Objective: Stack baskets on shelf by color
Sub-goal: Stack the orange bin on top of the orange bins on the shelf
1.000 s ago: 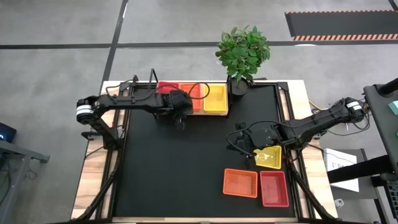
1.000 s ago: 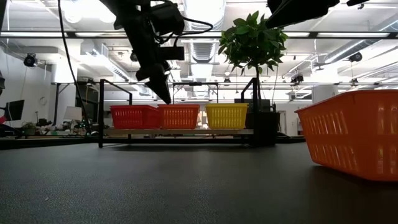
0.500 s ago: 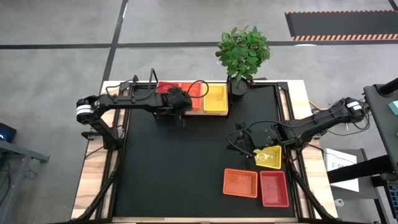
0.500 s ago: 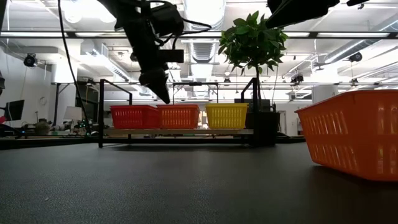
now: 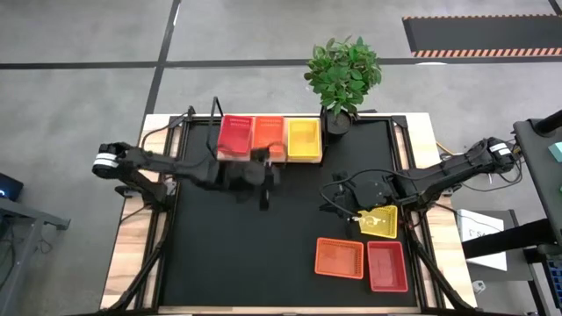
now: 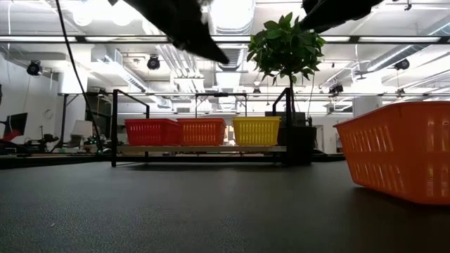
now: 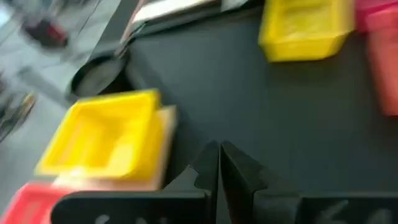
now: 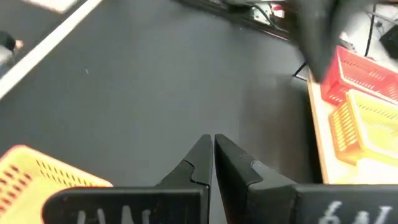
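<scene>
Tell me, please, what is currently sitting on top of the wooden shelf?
On the shelf stand a red basket, an orange basket and a yellow basket, side by side. How many baskets are nested in each stack cannot be told; the walls hide it.

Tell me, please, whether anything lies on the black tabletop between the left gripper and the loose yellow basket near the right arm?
Nothing visible does. From the left gripper, jaws shut, bare black tabletop runs across to the yellow basket. Only the right gripper hangs close beside that basket.
</scene>
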You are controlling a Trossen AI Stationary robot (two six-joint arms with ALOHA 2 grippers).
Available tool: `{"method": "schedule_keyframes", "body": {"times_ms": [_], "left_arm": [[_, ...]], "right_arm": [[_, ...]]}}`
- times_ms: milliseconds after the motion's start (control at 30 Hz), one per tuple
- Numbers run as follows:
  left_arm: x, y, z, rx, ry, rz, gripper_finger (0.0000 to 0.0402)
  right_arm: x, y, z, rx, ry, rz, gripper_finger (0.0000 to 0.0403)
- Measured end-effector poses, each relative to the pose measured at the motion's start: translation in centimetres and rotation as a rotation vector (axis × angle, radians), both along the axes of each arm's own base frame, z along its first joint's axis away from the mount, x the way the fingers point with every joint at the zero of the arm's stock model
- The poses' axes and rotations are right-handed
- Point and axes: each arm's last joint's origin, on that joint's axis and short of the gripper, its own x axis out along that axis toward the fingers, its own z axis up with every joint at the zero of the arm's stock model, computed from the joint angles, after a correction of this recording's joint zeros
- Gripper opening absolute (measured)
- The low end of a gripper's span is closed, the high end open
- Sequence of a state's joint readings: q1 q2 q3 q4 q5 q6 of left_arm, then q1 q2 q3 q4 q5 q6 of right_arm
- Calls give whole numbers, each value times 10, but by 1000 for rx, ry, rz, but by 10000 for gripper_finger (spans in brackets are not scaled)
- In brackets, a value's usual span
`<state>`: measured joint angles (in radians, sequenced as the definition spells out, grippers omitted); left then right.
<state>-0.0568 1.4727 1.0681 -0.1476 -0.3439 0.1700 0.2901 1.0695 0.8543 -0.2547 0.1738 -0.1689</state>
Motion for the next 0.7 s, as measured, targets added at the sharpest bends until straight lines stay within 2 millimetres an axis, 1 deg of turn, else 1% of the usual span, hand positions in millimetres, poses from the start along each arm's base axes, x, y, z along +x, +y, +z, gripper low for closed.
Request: {"method": "schedule_keyframes", "body": {"times_ms": [67,167,233,300,400,533,700], "left_arm": [[-6,-23,-4,-9,-52,-72,1],[-17,-52,-9,-25,-139,-168,1],[-24,-68,-16,-38,-188,-222,1],[-31,-79,-25,-43,-195,-264,1],[-41,-89,-32,-50,-204,-305,1],[-47,-93,-35,-47,-188,-322,1],[-54,-90,-26,0,-180,-342,1]], "right_arm": [[2,1,0,32,-9,-9,9],[6,3,-1,66,-23,-10,9],[11,4,-3,84,-37,-15,11],[15,5,-6,94,-24,-24,18],[23,8,-5,129,-19,-45,39],[34,11,2,163,6,-72,73],[49,16,14,168,106,-106,112]]}}
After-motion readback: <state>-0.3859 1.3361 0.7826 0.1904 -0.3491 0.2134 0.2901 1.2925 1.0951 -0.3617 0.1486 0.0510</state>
